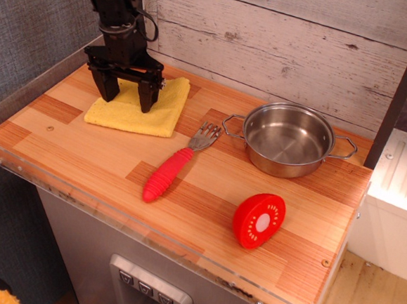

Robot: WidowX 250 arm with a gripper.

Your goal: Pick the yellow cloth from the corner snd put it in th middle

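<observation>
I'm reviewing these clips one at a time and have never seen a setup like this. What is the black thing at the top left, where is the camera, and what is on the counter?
The black thing is a robot arm, and its two-fingered hand points straight down. There is one camera, fixed in front of the counter and looking down at it from above.

The wooden tabletop has a clear plastic rim. On it lie a folded yellow cloth in the back left corner, a fork with a red handle near the middle, a steel pot at the back right, and a red half tomato with a white centre nearer the front.

The hand holds nothing. Its fingers are spread open, low over the cloth, one on each side of its middle. Whether the tips touch the fabric cannot be told from this angle.
</observation>
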